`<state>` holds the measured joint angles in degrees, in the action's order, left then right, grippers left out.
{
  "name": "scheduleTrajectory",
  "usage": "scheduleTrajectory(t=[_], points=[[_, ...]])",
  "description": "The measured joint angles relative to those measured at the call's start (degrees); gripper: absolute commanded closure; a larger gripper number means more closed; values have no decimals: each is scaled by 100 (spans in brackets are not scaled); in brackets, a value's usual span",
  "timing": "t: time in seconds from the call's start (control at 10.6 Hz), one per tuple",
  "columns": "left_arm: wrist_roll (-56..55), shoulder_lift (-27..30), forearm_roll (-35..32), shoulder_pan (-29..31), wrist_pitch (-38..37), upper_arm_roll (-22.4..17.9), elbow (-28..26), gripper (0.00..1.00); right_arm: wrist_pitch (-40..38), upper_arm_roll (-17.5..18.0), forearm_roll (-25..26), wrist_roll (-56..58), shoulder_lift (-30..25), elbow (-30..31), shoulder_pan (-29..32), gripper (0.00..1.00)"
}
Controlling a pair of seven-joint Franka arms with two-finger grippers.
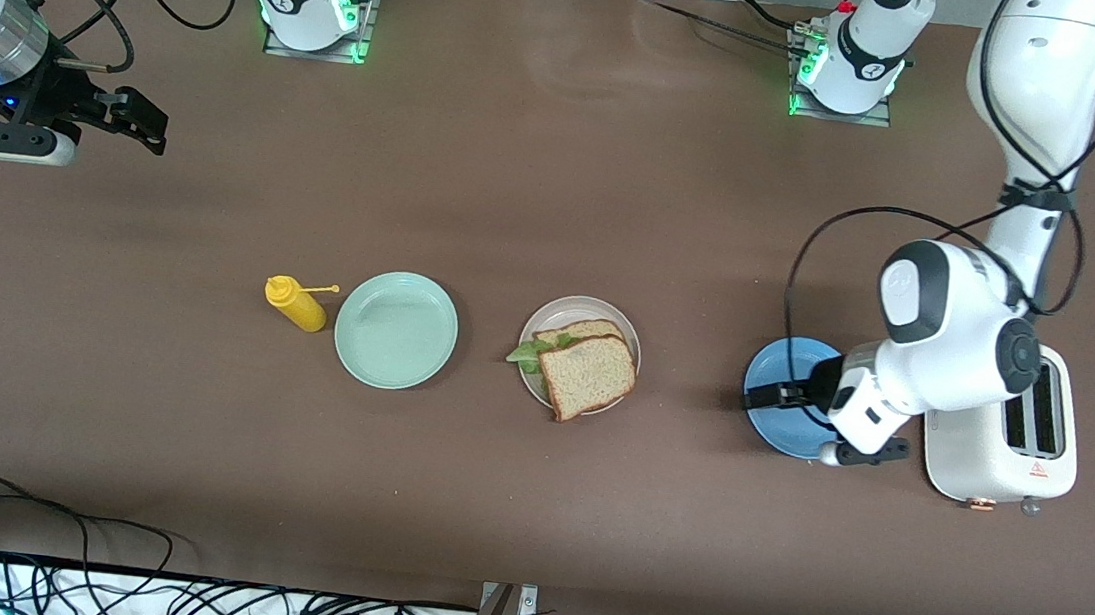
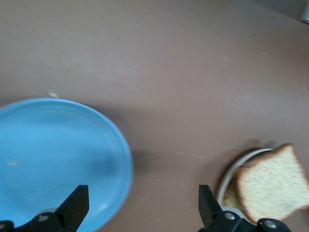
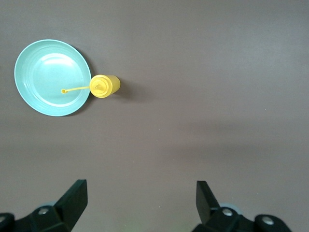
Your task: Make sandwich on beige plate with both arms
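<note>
Three plates sit in a row across the brown table (image 1: 563, 148), and the beige plate (image 1: 557, 313) in the middle serves as the landmark. On it lies the sandwich (image 1: 585, 373): two slices of brown-crusted bread, the upper one shifted toward the front camera, with a ruffled green lettuce leaf (image 1: 528, 354) poking out between them on the side toward the right arm's end. Beside the beige plate, toward the right arm's end, is one mint-green plate (image 1: 396, 330), with nothing on it. Just past that stands one yellow squeeze bottle (image 1: 297, 303), its thin nozzle tipped toward the mint-green plate. Toward the left arm's end from the beige plate lies one blue plate (image 1: 783, 370), bare where it shows, and past it one white two-slot toaster (image 1: 1027, 444).

Nothing stands between the beige plate and either neighbour. The left gripper (image 1: 768, 397) hangs over the blue plate, fingers spread wide and holding nothing, its arm crossing above the toaster. The right gripper (image 1: 139, 119) waits, spread wide and empty, over bare table at the right arm's end, well apart from the beige plate.
</note>
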<state>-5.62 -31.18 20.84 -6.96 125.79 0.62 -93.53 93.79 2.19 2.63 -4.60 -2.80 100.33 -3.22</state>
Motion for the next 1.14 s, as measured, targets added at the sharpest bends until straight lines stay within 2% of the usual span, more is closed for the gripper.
scheduleTrajectory(t=[0.19, 0.57, 0.85, 1.14], points=[[0, 197, -925, 211, -161, 2, 2, 0, 0, -10, -4, 0, 0, 0, 2, 0], [1, 745, -2247, 400, -693, -1, 57, 0, -2, -13, -6, 0, 0, -1, 4, 0], [307, 1116, -2511, 418, -1185, 3, 89, 0, -2, -14, -6, 0, 0, -1, 4, 0], [873, 1633, -2545, 567, -2024, -6, 111, 0, -2, -13, -7, 0, 0, -3, 4, 0]])
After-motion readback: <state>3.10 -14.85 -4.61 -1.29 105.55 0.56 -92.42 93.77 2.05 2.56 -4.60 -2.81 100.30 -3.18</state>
